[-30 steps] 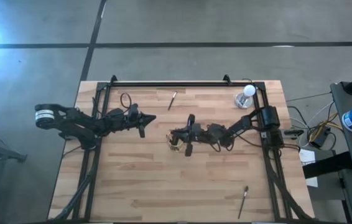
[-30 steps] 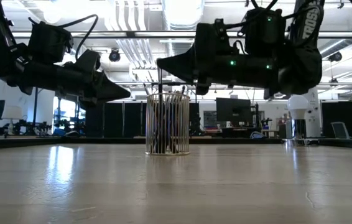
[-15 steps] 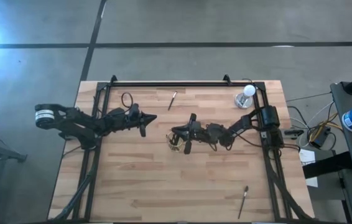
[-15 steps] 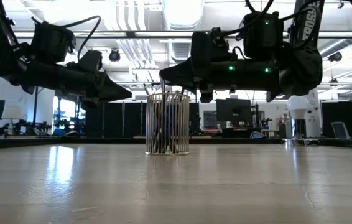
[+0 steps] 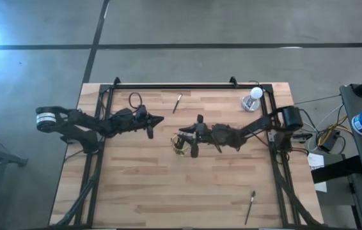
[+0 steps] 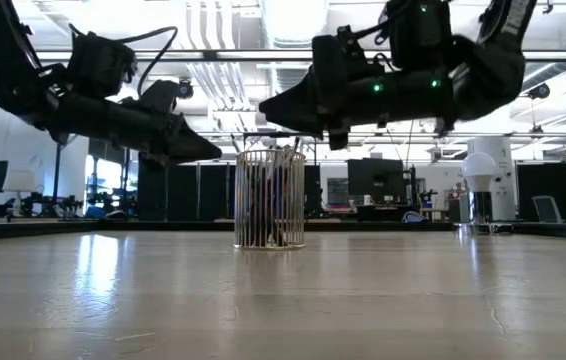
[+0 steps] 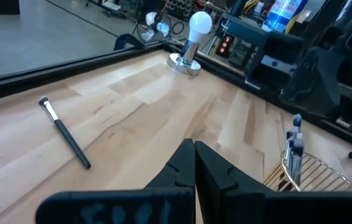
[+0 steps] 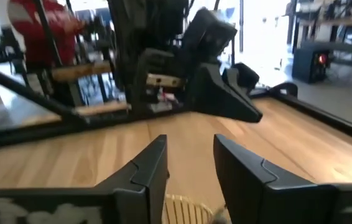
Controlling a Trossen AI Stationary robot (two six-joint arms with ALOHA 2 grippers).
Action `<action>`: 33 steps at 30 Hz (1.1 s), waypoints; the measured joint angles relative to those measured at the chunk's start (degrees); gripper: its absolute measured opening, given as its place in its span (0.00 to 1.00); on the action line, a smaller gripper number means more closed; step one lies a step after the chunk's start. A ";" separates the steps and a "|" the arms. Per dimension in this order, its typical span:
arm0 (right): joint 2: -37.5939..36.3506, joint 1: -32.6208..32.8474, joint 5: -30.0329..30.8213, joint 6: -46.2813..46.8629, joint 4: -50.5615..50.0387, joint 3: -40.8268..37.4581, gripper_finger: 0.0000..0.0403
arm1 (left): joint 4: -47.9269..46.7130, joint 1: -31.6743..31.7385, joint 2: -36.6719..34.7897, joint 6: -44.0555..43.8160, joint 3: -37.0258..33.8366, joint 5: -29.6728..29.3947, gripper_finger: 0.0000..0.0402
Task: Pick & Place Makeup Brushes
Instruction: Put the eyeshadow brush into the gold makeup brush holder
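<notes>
It was a robotics lab: a pale wooden worktable point(image 5: 168, 191) stood on grey concrete floor point(image 5: 187, 22), with dark computer monitors point(image 6: 375, 176) and ceiling strip lights point(image 6: 293, 20) behind.

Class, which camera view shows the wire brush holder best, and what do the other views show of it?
The low view: the wire holder stands whole and unobstructed, brushes visible inside. In the high view it is mostly hidden beneath the right hand. The left wrist view catches only part of its rim with brush tips, and the right wrist view only a sliver of rim.
</notes>
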 joint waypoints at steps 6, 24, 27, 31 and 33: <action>-7.90 0.07 -2.45 -3.28 -15.20 -0.26 0.27 | -3.80 1.72 0.00 -1.84 2.55 0.07 0.00; -33.28 0.00 8.27 -5.20 -32.21 -15.00 0.02 | -42.19 13.13 11.38 4.59 34.59 4.68 0.00; -36.21 -0.01 9.81 -3.20 -30.65 -18.42 0.02 | -47.66 14.09 16.83 5.09 41.16 5.14 0.01; -38.78 0.04 10.74 -1.90 -26.40 -22.54 0.02 | -55.65 14.76 24.34 6.41 50.29 4.96 0.09; -39.61 0.02 11.17 -1.17 -24.52 -23.97 0.02 | -58.77 15.03 27.65 6.69 54.33 4.47 0.14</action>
